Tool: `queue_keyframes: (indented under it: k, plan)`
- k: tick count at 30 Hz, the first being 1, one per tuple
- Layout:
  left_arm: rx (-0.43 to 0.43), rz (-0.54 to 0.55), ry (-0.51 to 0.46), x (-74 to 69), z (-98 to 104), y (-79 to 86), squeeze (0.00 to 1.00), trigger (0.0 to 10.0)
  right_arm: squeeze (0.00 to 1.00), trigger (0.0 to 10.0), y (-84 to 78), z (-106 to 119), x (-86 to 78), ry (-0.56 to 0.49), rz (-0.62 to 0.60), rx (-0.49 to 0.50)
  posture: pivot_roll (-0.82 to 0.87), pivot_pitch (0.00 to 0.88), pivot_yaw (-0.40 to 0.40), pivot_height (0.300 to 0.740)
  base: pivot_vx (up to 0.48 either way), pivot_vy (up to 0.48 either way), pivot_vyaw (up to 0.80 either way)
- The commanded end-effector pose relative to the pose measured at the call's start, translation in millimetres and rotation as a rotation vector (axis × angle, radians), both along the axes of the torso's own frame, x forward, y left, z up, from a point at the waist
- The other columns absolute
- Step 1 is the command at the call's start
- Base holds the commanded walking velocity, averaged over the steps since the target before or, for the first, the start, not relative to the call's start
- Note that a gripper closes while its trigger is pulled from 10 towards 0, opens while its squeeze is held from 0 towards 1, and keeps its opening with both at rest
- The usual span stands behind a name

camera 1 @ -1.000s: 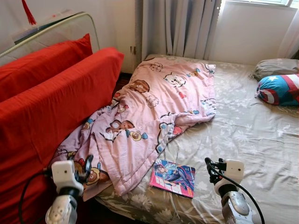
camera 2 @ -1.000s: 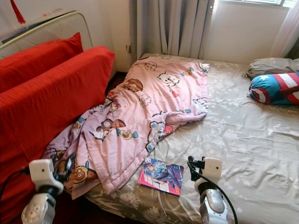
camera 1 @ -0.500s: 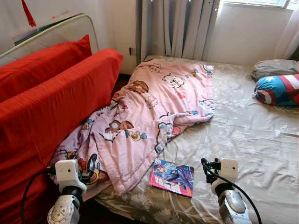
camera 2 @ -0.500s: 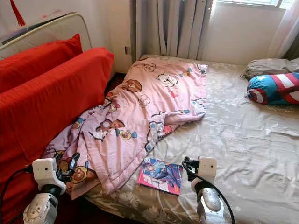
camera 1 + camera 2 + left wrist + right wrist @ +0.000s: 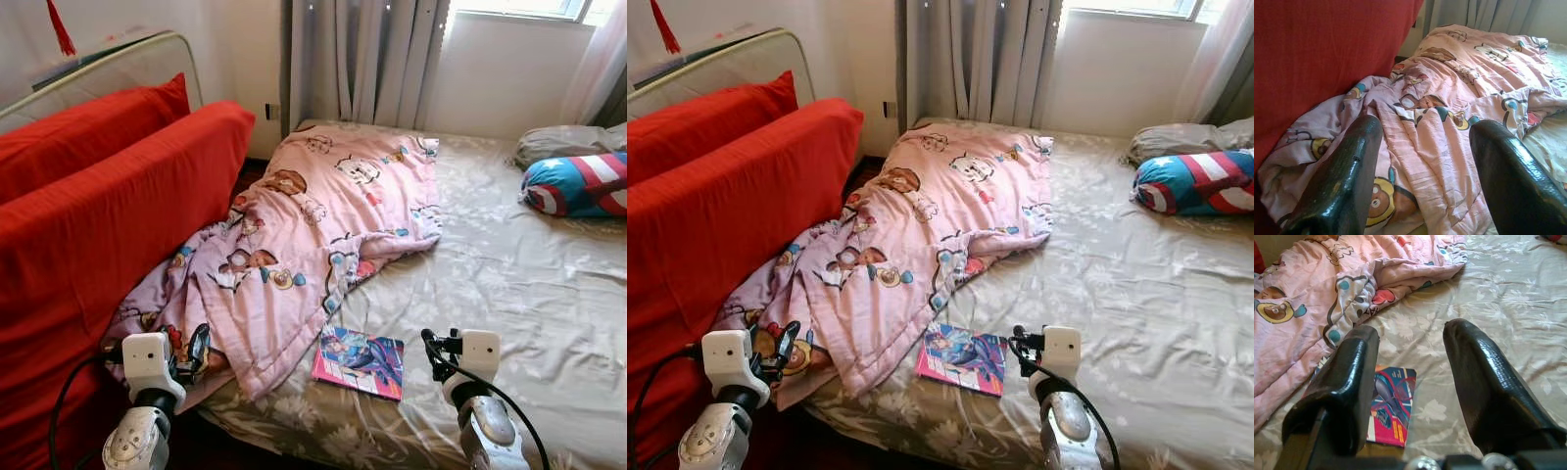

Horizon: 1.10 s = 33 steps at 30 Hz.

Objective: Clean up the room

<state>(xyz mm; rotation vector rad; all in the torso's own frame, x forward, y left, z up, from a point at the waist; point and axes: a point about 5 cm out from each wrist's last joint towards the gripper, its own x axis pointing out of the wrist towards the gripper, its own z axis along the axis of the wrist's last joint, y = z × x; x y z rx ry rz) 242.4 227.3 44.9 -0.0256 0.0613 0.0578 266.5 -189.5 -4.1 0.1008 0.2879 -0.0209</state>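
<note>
A pink cartoon-print quilt (image 5: 323, 225) lies crumpled across the bed's left half and spills over its near left corner. A colourful book (image 5: 360, 360) lies flat on the grey floral sheet (image 5: 509, 284) just past the quilt's near edge. My left gripper (image 5: 193, 351) is low at the left, open, held over the quilt's hanging corner (image 5: 1415, 132). My right gripper (image 5: 432, 351) is open, low and just right of the book (image 5: 1391, 406). Nothing is between either pair of fingers.
A red sofa back (image 5: 98, 225) with red cushions stands close along the bed's left side. A blue, red and white shield-print pillow (image 5: 578, 186) and a grey pillow (image 5: 563, 144) lie at the far right. Grey curtains (image 5: 367, 59) hang behind the bed.
The camera has shifted a little back and turned right, so the scene slides left. Both grippers stay low and open, the left one slightly nearer the quilt corner.
</note>
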Motion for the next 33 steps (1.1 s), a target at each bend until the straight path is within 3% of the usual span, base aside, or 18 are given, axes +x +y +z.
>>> queue_keyframes:
  k: [1,33]
  plan:
    - [-0.002,0.002,-0.019,1.7,5.7,1.0,0.0,10.0,0.0,10.0,-0.6,4.1,4.1,-0.013,0.004,-0.002,0.04,0.0,-0.021,0.661,0.0,0.0,0.0]
    - [-0.003,-0.042,0.024,-9.8,5.0,-2.2,0.0,10.0,0.0,10.0,7.2,-2.2,-2.2,0.003,0.038,0.041,0.06,0.0,-0.015,0.652,0.0,0.0,0.0]
